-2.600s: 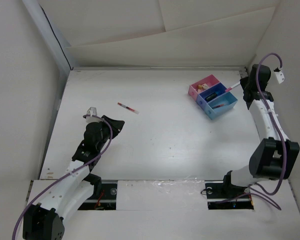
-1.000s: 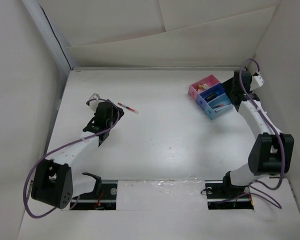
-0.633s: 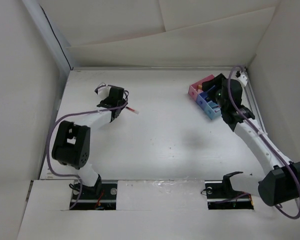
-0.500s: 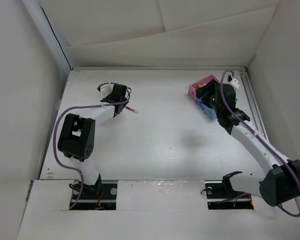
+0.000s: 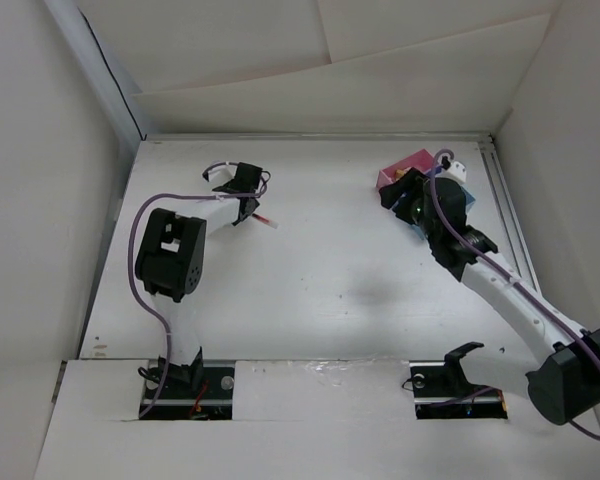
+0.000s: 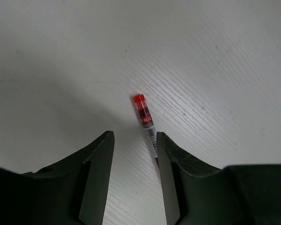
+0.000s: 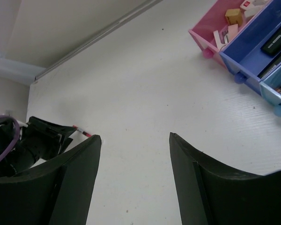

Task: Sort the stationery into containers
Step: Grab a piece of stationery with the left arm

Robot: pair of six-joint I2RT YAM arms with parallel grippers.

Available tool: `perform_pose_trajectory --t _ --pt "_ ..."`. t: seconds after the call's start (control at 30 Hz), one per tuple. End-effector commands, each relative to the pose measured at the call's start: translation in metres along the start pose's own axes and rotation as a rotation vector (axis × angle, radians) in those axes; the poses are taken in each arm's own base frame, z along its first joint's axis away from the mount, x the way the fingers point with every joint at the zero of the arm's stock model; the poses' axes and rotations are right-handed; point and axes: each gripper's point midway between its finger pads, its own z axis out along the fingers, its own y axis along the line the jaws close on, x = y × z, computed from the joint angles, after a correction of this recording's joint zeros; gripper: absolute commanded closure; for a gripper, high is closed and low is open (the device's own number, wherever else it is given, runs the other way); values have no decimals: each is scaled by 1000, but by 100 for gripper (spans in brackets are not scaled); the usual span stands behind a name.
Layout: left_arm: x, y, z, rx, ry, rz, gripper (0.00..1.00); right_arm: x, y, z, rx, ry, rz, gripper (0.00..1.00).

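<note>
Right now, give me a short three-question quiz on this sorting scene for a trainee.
1. True or false: the left gripper is shut on the thin red-capped pen.
2. Which plastic tray holds the black marker: A pink, B dark blue, C light blue?
3. Fill in: the small beige-orange block lies in the ___ tray.
Key: 1 false, it is open, astride the pen. 2 B, the dark blue tray. 3 the pink tray.

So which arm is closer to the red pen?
Left. The left end effector sits over the red pen, open; the right end effector is across the table beside the trays.
</note>
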Motion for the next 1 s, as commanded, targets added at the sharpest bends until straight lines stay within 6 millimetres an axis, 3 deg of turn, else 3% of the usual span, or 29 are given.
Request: perform_pose_trajectory --t 0.0,0.2,0.27,0.67,0.8,0.97 --pt "-12 -3 -1 -25 -20 -5 62 0 19 -2 -67 -7 -28 34" --pt "-4 -6 4 -16 9 0 64 11 27 -4 -77 9 -42 34" --pt "-2 -13 3 0 6 1 65 6 28 -4 -75 -5 -40 34" --pt "8 -13 17 -25 23 19 67 14 32 -4 -74 3 -59 34" --pt "10 -15 19 -20 33 19 76 14 32 -4 -74 3 -59 34" --pt "12 -15 19 -14 42 30 100 14 34 -2 -80 10 -60 34"
